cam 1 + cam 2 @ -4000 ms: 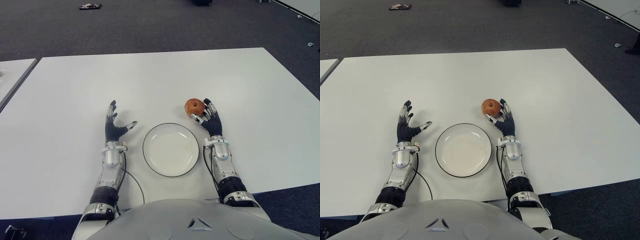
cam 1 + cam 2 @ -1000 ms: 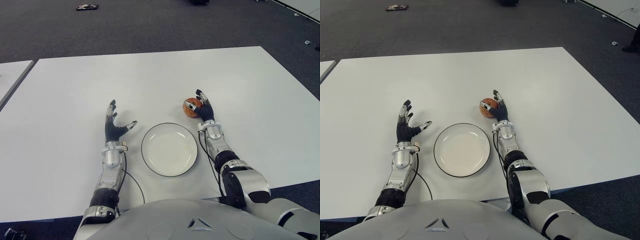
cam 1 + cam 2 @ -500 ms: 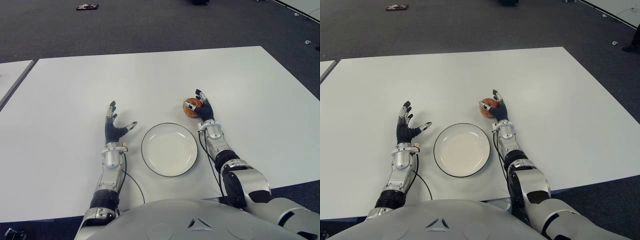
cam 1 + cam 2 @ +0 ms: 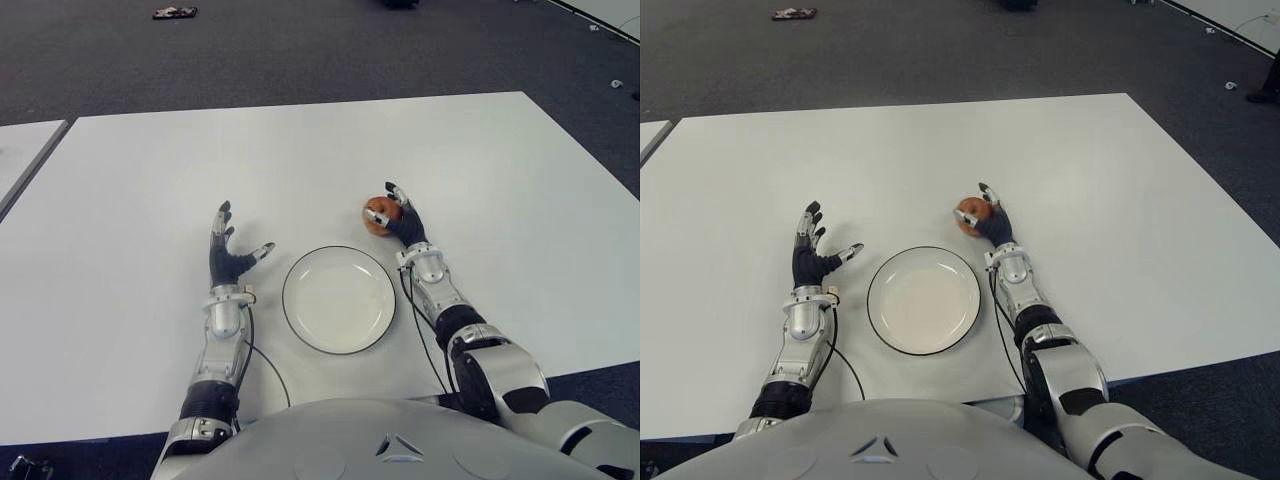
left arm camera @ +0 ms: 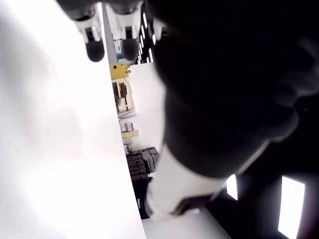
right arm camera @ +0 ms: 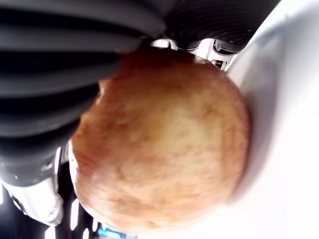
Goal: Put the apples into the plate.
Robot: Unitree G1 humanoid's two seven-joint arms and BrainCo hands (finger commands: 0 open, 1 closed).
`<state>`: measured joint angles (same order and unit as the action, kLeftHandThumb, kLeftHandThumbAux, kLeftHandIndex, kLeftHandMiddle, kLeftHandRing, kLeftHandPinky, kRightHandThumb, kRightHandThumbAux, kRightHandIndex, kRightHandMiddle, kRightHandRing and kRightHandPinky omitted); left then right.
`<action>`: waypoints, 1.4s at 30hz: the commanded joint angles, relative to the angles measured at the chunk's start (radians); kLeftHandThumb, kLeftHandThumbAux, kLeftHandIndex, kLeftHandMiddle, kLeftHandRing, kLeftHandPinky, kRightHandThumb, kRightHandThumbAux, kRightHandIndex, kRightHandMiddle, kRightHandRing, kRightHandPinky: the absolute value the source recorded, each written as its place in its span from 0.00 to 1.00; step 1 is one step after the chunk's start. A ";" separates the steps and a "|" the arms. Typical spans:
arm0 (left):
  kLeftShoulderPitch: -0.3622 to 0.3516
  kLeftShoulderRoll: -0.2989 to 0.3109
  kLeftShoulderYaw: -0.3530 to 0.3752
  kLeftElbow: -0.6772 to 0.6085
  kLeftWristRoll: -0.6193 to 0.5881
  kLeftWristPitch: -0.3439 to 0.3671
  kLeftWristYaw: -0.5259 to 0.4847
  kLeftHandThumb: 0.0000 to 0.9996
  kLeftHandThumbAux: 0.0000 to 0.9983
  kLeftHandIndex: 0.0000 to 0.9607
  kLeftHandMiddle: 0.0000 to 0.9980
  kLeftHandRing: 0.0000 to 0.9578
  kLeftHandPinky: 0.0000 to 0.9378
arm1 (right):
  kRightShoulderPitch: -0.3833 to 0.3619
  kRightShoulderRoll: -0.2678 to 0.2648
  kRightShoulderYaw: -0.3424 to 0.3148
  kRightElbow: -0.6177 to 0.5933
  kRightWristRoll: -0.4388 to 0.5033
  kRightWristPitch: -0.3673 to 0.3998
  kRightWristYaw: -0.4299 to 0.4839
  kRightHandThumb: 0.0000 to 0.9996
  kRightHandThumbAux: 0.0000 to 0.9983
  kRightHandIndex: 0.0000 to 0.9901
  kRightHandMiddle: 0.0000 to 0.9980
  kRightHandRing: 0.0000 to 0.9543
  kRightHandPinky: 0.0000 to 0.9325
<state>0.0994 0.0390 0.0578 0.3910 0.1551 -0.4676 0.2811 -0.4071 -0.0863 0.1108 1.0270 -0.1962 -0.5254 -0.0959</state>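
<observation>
Apple (image 4: 378, 214) now at right hand (image 4: 397, 216)

Bare table (image 4: 480, 160) lies open all around; only the plate (image 4: 338, 298) sits between the two arms.

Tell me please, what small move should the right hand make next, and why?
Probably close the fingers on the apple, then lift it slightly and carry it toward the robot's left, over the plate. The right hand has its fingers open around the apple, which is beyond the plate's right edge; the plate holds nothing. The left hand shows left of the plate.
</observation>
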 commanded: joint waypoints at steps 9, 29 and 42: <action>0.006 -0.008 -0.004 -0.006 0.001 0.008 -0.008 0.00 0.51 0.00 0.00 0.00 0.00 | 0.089 -0.037 0.118 -0.018 -0.102 -0.064 0.054 0.11 0.47 0.01 0.00 0.00 0.03; 0.008 -0.011 -0.001 -0.013 -0.001 0.005 -0.006 0.00 0.51 0.00 0.00 0.00 0.00 | 0.061 -0.097 0.248 0.007 -0.300 -0.055 -0.156 0.26 0.28 0.00 0.00 0.00 0.03; 0.013 -0.013 0.001 -0.021 0.004 0.009 -0.001 0.00 0.51 0.00 0.00 0.00 0.00 | 0.055 -0.095 0.262 0.032 -0.298 -0.060 -0.173 0.25 0.27 0.00 0.00 0.00 0.04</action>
<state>0.1038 0.0289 0.0594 0.3699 0.1549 -0.4681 0.2811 -0.3849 -0.1841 0.3530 1.0156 -0.4692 -0.6228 -0.2768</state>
